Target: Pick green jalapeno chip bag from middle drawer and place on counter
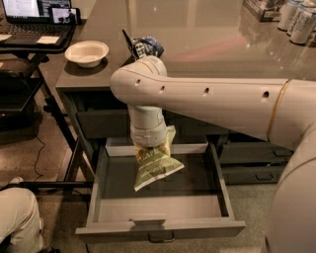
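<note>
The green jalapeno chip bag (157, 164) hangs tilted from my gripper (149, 144), lifted above the floor of the open middle drawer (160, 225). The gripper points straight down and is shut on the bag's middle. My white arm reaches in from the right and crosses in front of the cabinet, just below the counter's front edge. The glossy grey-brown counter (207, 34) lies behind and above the arm.
A dark blue-and-white chip bag (143, 47) and a white bowl (87, 52) sit on the counter's left part. Cans (296, 17) stand at its far right. A black side table with a laptop (34, 15) is at the left. A person's leg (17, 217) is at bottom left.
</note>
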You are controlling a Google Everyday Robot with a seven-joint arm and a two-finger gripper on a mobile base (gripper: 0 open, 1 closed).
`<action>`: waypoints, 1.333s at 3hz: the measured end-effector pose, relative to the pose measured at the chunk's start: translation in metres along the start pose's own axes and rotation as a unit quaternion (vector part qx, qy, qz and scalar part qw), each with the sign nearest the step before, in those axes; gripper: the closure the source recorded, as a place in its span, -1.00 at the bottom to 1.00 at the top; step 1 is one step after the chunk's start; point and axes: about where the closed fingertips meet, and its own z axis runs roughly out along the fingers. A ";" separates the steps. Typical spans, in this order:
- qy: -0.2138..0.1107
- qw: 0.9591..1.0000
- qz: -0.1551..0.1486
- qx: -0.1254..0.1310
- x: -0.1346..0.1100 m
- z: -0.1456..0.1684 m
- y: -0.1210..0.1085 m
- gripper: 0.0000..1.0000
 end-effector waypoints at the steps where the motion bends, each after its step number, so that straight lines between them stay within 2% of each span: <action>1: 0.000 1.000 0.000 0.000 0.000 0.000 0.000 1.00; 2: 0.027 1.000 -0.009 0.006 0.007 -0.043 0.004 1.00; 3: 0.072 0.997 -0.028 0.030 0.017 -0.106 -0.003 1.00; 4: 0.114 0.990 -0.040 0.077 0.032 -0.163 -0.003 1.00</action>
